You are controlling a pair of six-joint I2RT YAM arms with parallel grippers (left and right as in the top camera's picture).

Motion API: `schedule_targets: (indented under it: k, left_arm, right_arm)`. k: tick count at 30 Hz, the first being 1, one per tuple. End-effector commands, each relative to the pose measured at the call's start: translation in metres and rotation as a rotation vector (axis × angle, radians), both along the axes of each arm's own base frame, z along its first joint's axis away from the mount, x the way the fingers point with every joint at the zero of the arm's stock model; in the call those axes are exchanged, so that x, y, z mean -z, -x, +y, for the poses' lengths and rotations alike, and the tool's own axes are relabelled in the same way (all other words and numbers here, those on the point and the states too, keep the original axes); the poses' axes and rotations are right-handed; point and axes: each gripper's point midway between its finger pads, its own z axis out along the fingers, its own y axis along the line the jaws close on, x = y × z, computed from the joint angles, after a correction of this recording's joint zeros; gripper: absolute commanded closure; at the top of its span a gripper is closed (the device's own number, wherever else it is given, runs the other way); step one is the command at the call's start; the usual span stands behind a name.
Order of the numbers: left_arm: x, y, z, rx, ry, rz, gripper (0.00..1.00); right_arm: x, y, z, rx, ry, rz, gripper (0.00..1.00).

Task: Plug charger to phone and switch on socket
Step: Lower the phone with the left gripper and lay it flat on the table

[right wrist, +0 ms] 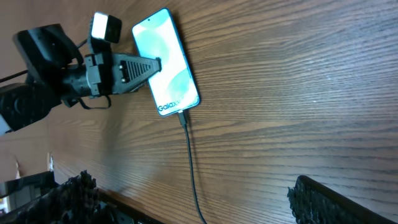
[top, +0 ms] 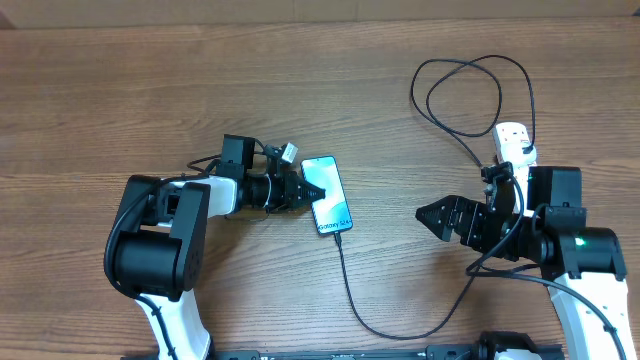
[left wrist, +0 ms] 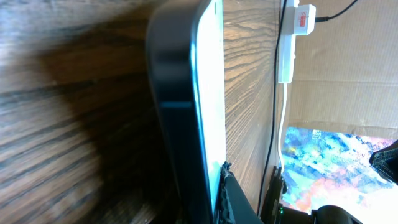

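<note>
The phone (top: 327, 196) is held screen up just above mid-table, with the charger (top: 347, 275) cable in its near end. The left gripper (top: 309, 188), fingers closed, grips the phone's left edge. The right gripper (top: 428, 214), spread wide, sits well apart to the right.

The phone (right wrist: 166, 61) is held face-up just above the wooden table (right wrist: 298, 93), screen lit, with the black charger (right wrist: 191, 168) seated in its lower end and trailing toward the near edge of view, the left gripper (right wrist: 155, 64) closed on one long edge, and the right gripper (right wrist: 199, 202) in the foreground, fingers (right wrist: 68, 196) spread wide.
</note>
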Motion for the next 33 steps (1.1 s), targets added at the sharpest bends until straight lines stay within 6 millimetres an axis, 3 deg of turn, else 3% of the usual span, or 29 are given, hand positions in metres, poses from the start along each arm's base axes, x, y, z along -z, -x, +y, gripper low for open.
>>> schedule_targets:
  k: [1, 13, 33]
  left_arm:
    - [0.022, -0.006, 0.008, -0.015, -0.119, -0.033, 0.94]
    - [0.037, -0.005, 0.019, -0.058, -0.216, 0.009, 0.90]
    - [0.044, -0.010, 0.026, -0.096, -0.272, 0.016, 0.66]
  right_arm:
    - [0.002, -0.004, -0.004, 0.006, 0.026, 0.011, 0.00]
    - [0.009, -0.005, -0.006, 0.011, 0.037, 0.040, 0.00]
    - [0.012, -0.006, -0.013, 0.027, 0.076, 0.042, 0.00]
